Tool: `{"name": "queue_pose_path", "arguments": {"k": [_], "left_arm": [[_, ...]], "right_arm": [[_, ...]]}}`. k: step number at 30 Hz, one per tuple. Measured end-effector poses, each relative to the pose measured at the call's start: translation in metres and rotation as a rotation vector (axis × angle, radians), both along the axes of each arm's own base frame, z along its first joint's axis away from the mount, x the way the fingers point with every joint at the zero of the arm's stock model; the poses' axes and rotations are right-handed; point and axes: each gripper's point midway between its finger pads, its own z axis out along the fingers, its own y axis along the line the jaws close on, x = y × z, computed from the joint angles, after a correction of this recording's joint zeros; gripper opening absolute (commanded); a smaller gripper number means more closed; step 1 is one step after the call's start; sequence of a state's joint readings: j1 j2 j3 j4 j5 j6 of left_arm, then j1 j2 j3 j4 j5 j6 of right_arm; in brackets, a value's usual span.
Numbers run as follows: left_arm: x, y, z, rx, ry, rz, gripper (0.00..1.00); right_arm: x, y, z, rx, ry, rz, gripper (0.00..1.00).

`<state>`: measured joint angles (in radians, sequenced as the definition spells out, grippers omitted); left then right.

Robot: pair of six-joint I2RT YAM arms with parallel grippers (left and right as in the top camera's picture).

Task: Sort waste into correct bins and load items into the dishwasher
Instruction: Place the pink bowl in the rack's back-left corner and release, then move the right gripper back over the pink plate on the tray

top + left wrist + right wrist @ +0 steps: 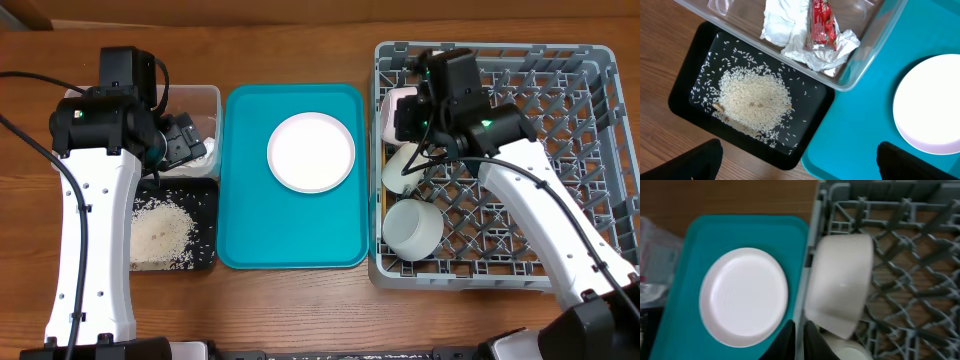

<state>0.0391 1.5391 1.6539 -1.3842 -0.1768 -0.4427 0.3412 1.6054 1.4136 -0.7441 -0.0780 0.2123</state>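
Round pale plate (743, 296) is seen a bit left of the clenched right jaws (799, 334); left jaws (799, 165) are spread, likely farther off.

I log: teal rectangular plastic serving tray (240, 230); round white plate (311, 151); grey lattice-patterned plastic dish rack (580, 90); shallow black rectangular tray (682, 95) speckled with loose white rice grains (754, 97); red crinkled wrapper (821, 22); crumpled white paper tissue (782, 22); brown wood-grain desk (300, 310).
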Motion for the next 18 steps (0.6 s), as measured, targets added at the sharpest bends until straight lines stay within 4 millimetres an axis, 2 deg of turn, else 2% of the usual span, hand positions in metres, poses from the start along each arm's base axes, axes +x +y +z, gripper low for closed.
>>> {"name": "queue_pose_path", "arguments": {"k": [5,7,9,12,14,18], "left_arm": [[0.000,0.000,0.000,0.000,0.000,0.000,1.00],[0.000,0.000,0.000,0.000,0.000,0.000,1.00],[0.000,0.000,0.000,0.000,0.000,0.000,1.00],[0.000,0.000,0.000,0.000,0.000,0.000,1.00],[0.000,0.000,0.000,0.000,0.000,0.000,1.00],[0.000,0.000,0.000,0.000,0.000,0.000,1.00]], "right_arm": [[0.005,0.025,0.000,0.052,-0.026,0.064,0.10],[0.011,0.032,-0.007,0.053,-0.026,0.072,0.10],[0.017,0.034,-0.024,0.033,-0.006,0.068,0.10],[0.023,0.030,-0.047,-0.014,0.025,0.043,0.10],[0.025,0.019,-0.065,-0.078,0.056,0.006,0.10],[0.017,-0.009,-0.076,-0.214,0.099,-0.068,0.10]]}}
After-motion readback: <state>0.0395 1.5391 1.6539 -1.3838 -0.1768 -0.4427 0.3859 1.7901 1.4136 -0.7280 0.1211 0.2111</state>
